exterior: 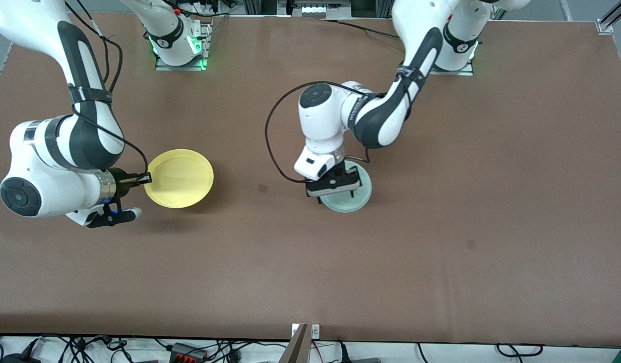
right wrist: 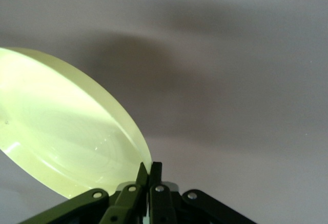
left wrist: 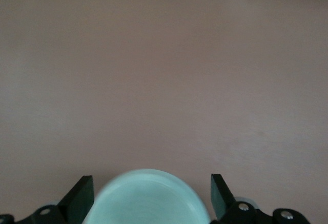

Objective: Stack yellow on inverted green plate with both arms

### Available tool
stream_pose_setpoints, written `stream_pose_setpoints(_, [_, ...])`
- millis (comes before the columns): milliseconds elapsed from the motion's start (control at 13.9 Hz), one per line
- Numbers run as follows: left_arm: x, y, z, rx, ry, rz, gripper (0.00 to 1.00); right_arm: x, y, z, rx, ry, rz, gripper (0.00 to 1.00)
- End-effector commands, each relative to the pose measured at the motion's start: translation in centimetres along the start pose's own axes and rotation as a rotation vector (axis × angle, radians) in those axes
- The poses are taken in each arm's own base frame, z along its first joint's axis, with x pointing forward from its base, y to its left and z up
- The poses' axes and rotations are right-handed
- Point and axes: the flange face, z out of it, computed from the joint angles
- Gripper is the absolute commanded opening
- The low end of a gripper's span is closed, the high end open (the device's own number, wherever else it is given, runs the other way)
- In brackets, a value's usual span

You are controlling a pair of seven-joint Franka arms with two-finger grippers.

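1. Front view: right tool (exterior: 145,177) pinches the yellow plate (exterior: 179,178) at its 9 o'clock rim, raised above the tabletop (exterior: 441,227) toward the right arm's end; left tool (exterior: 333,187) hangs over the green plate (exterior: 352,197) mid-tabletop.
2. Left wrist view: fingers (left wrist: 82,196) spread wide, straddling green plate (left wrist: 148,198), holding nothing.
3. Right wrist view: fingers (right wrist: 148,175) closed on the thin rim (right wrist: 145,157); such an edge grip could let yellow plate (right wrist: 61,131) pivot or slip.

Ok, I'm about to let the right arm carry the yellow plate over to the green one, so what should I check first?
1. Right gripper shut on the yellow plate's rim: ok; its fingers pinch the edge.
2. Yellow plate off the table: ok; it casts a shadow below.
3. Green plate lying flat on the table: ok.
4. Green plate inverted: cannot tell.
5. Left gripper clear of the green plate: not ok; it hangs directly over it, fingers open either side.
6. Path between the plates free: not ok; the left arm's cable loops into it.
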Motion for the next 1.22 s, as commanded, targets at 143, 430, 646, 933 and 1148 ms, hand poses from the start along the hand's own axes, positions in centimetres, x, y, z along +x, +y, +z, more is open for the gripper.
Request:
stream_pose_setpoints(143, [4.5,-8.2,-2.1,0.079,-0.144,0.182,1.0,-0.2,-4.4,-0.8,0.109,0.003,0.065,0.0])
stream_pose_setpoints(430, [8.3,-13.4,-2.0,0.038,-0.219,0.26,1.0,-0.1,-10.1,0.2,0.11,-0.017,0.099,0.0])
stream_pose_setpoints(646, [10.3,-16.5,-1.9,-0.009,-0.249,0.273,1.0,0.5,-14.6,1.7,0.148,-0.018,0.123,0.0])
stream_pose_setpoints(933, [12.0,-21.2,-2.1,0.01,-0.312,0.317,1.0,1.9,-23.2,4.7,0.209,0.033,0.215,0.0])
stream_pose_setpoints(1148, [13.8,-26.4,-1.5,0.007,-0.36,0.396,1.0,2.8,-30.8,7.0,0.242,0.024,0.304,0.0])
